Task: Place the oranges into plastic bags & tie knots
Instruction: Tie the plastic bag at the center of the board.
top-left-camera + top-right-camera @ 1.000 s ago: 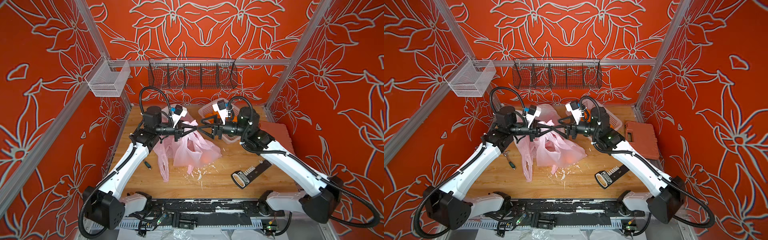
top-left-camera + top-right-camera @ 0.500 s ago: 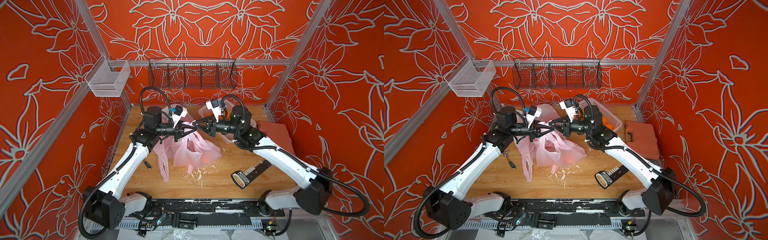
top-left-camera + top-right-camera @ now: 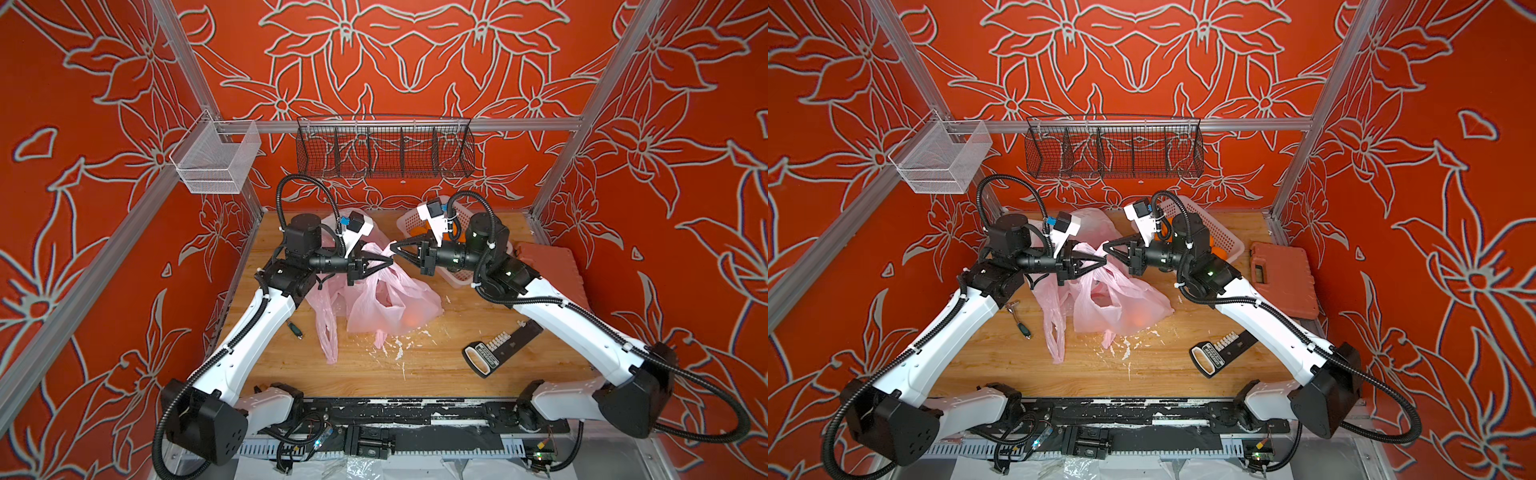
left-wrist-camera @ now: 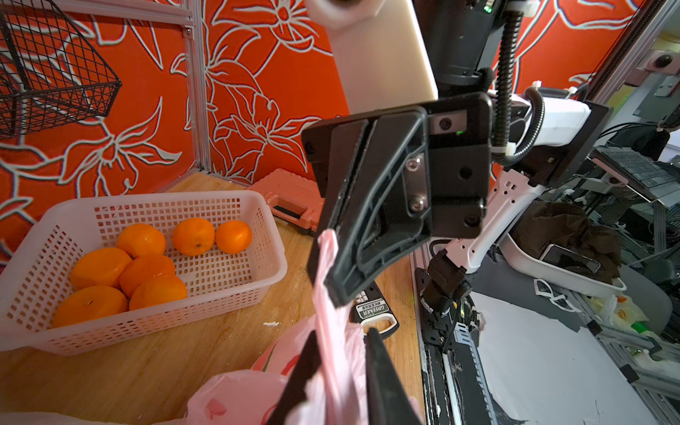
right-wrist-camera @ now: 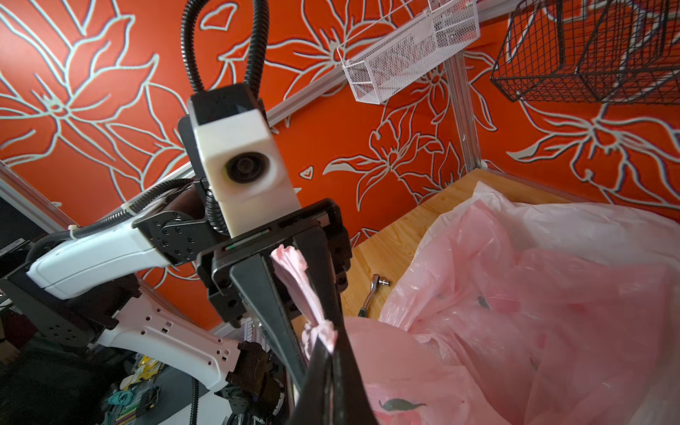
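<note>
A pink bag (image 3: 419,299) with at least 1 orange (image 3: 411,321) inside sat mid-worktop (image 3: 436,361) beside a basket (image 4: 235,290) of 7 oranges (image 4: 147,268); above it the right end effector (image 3: 395,246) was clenched on the bag's twisted strap (image 5: 296,283), while the left end effector (image 3: 390,260) had its jaws slightly apart with that strap running between them. With only 1 firm pinch likely holding it, the thin strap could slip free or tear if the arms pulled apart, and the twist would unwind. No finished knot could be made out, and crinkled film hid how many oranges the bag held.
</note>
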Controlling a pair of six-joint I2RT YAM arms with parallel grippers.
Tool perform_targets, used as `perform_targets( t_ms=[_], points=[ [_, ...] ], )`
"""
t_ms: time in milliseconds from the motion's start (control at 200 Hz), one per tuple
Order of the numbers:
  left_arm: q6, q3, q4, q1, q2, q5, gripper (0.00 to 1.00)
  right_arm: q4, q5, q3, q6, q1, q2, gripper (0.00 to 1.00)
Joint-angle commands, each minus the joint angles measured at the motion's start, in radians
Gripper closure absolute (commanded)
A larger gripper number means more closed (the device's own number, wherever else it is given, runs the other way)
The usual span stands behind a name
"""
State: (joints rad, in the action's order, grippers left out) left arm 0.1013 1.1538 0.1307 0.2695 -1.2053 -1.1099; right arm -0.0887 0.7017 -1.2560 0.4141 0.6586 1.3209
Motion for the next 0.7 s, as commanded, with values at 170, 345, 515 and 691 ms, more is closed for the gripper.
perform_targets(
  t_ms=[170,345,515,691],
  points=[
    [0.028,0.017,0.032,0.002,0.033,0.020,0.90,0.041,-0.036,0.013,-0.045,0.006,-0.038,1.00],
    [0.005,0.020,0.040,0.002,0.043,0.042,1.00,0.053,-0.075,0.030,-0.124,0.009,-0.061,0.54],
    [-0.133,0.013,-0.005,0.003,0.052,0.165,1.00,0.090,-0.248,0.145,-0.367,0.050,-0.139,0.20],
    [-0.221,0.027,-0.003,0.006,0.045,0.191,1.00,0.102,-0.518,0.174,-0.550,0.195,-0.124,0.16]
  ],
)
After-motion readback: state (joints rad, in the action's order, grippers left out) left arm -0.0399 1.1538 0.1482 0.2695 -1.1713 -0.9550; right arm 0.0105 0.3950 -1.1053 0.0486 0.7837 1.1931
